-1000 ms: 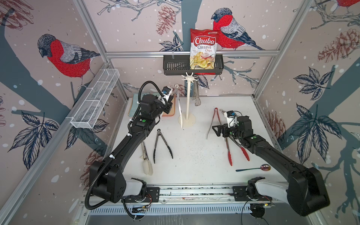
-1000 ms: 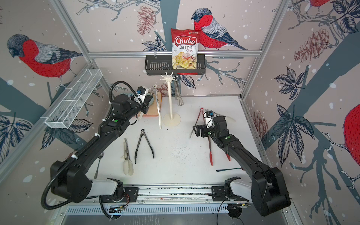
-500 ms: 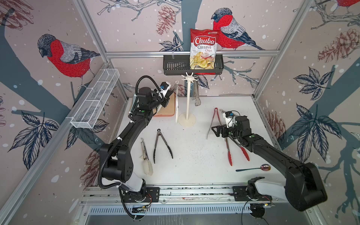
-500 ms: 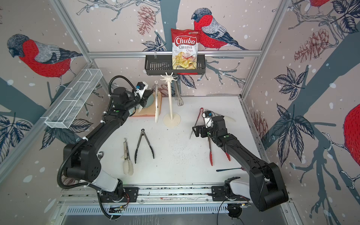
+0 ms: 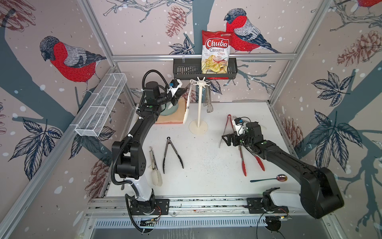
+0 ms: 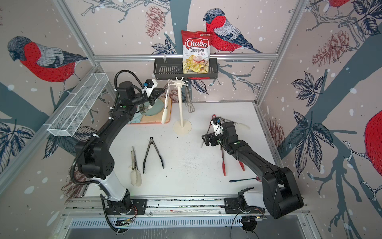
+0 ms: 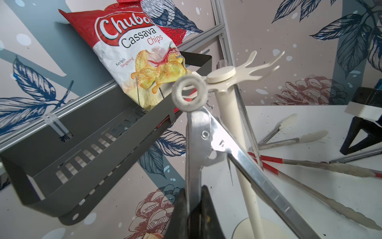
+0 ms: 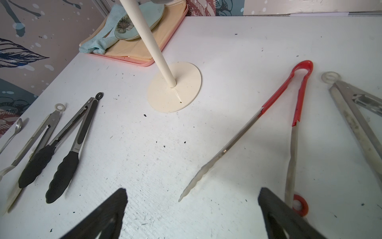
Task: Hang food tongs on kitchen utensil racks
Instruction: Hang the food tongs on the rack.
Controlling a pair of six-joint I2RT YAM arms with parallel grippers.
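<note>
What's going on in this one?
The left gripper is shut on white-tipped tongs, holding their ring end at a hook of the utensil rack; whether it is hooked is unclear. Bare steel tongs already hang there. The right gripper hovers open over the table by the red-handled tongs; black-tipped tongs lie flat.

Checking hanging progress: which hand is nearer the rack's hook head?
Left. The left hand, shut on white-tipped tongs, is up high just beside the hook head; the right hand hangs open much lower, well off to the side.
</note>
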